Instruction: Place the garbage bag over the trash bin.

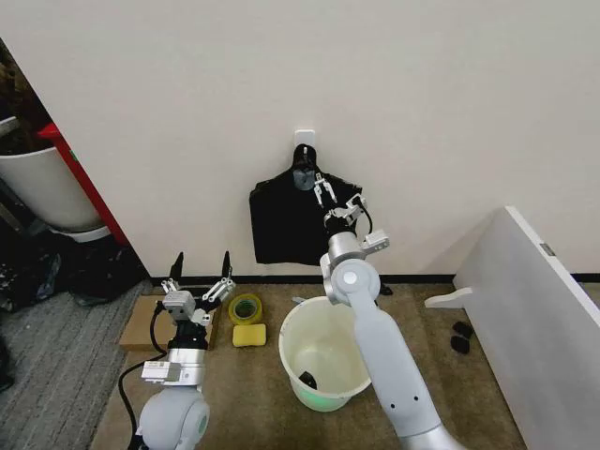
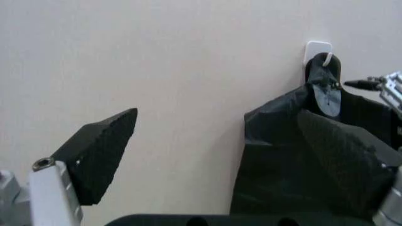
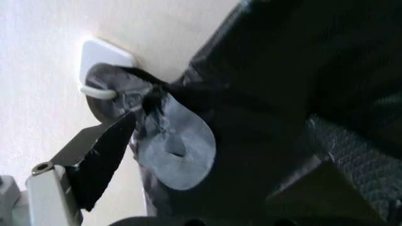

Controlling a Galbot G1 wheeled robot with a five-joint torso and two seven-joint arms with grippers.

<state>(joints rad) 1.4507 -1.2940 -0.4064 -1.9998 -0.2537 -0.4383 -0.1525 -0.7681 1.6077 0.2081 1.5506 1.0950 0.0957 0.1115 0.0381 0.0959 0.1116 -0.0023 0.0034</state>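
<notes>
Right gripper (image 1: pixel 336 199), jaws spread wide, reaches at the black garbage bag (image 1: pixel 286 225) hanging from a white wall hook (image 1: pixel 304 139); pinching a single layer just below the knot looks wisest. Trash bin (image 1: pixel 323 361) waits below; left gripper (image 1: pixel 199 277) idles open.

Trash bin (image 1: pixel 323 366) mouth partly obstructed above
</notes>
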